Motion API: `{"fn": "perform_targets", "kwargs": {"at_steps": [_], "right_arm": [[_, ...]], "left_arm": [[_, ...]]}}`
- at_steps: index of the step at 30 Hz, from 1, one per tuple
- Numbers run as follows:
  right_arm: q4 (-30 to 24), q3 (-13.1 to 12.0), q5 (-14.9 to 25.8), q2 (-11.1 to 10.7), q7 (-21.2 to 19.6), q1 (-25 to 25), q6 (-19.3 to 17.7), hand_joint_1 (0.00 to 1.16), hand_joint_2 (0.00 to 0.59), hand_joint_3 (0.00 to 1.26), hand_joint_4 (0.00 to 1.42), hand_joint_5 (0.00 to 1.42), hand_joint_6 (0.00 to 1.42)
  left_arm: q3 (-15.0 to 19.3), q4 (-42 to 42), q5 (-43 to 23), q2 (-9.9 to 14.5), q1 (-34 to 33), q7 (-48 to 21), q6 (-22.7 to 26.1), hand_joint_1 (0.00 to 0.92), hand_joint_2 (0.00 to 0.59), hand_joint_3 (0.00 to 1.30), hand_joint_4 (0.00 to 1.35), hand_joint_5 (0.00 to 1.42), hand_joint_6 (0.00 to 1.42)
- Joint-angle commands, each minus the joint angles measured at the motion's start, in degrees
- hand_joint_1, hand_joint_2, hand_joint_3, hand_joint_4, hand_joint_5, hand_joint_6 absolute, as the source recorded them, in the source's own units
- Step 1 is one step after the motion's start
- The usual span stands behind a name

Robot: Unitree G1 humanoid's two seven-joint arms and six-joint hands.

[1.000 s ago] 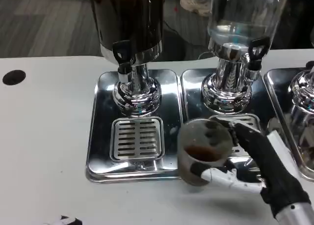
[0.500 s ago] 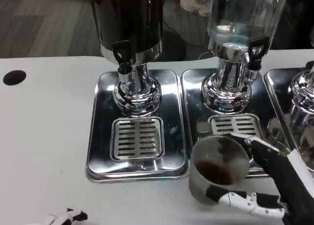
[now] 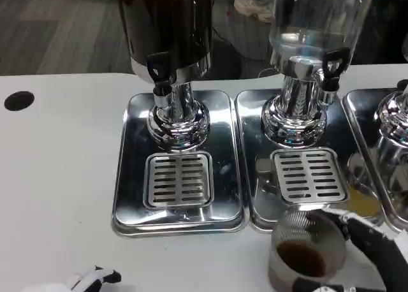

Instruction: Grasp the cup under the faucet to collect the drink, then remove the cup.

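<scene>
Three dispensers stand on steel drip trays [image 3: 131, 177]: a dark-filled one [image 3: 167, 30], a clear one [image 3: 315, 24], and a third cut off at right. The right hand [image 3: 373, 250] grips the clear cup [image 3: 306, 257] of brown drink at the table's near edge, in front of the middle grate [image 3: 309, 175]. The left hand [image 3: 89, 281] shows only fingertips at the bottom edge; its state cannot be judged.

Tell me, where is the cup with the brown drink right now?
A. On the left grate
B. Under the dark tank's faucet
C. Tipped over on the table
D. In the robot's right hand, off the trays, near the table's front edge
D: the cup stands upright in front of the trays, with the right hand wrapped around it.
</scene>
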Motion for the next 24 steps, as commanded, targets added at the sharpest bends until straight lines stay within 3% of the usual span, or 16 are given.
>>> {"fn": "perform_targets", "kwargs": {"at_steps": [1,9,14,18,24], "right_arm": [[5.2,-0.6,-0.5,0.5,-2.0,-1.9,-5.8,0.72,0.087,0.44,0.43,0.41,0.18],[11.1,-0.6,-3.2,0.5,-4.9,-3.4,-11.4,0.73,0.082,0.43,0.42,0.41,0.17],[12.0,0.1,-3.3,0.0,-5.0,-3.6,-15.1,0.65,0.087,0.17,0.23,0.33,0.1],[10.8,-0.1,0.1,-0.2,-3.7,-3.2,-18.0,0.58,0.087,0.14,0.21,0.33,0.09],[5.6,0.0,7.2,-0.7,-0.2,-1.1,-17.5,0.47,0.109,0.14,0.13,0.2,0.08]], "left_arm": [[-0.7,-1.4,0.6,0.4,0.4,-1.3,1.1,0.0,0.088,0.34,0.23,0.32,0.56],[-0.6,-2.9,0.9,0.7,0.8,-1.9,1.9,0.0,0.088,0.34,0.23,0.32,0.56],[-1.2,-3.1,1.4,0.7,0.2,-2.4,2.3,0.0,0.088,0.33,0.23,0.32,0.56],[-2.1,-2.9,1.7,0.7,-0.4,-2.7,2.6,0.0,0.088,0.33,0.23,0.32,0.56],[-2.4,-2.8,1.5,0.5,-0.4,-2.3,2.9,0.0,0.088,0.33,0.23,0.32,0.56]]}}
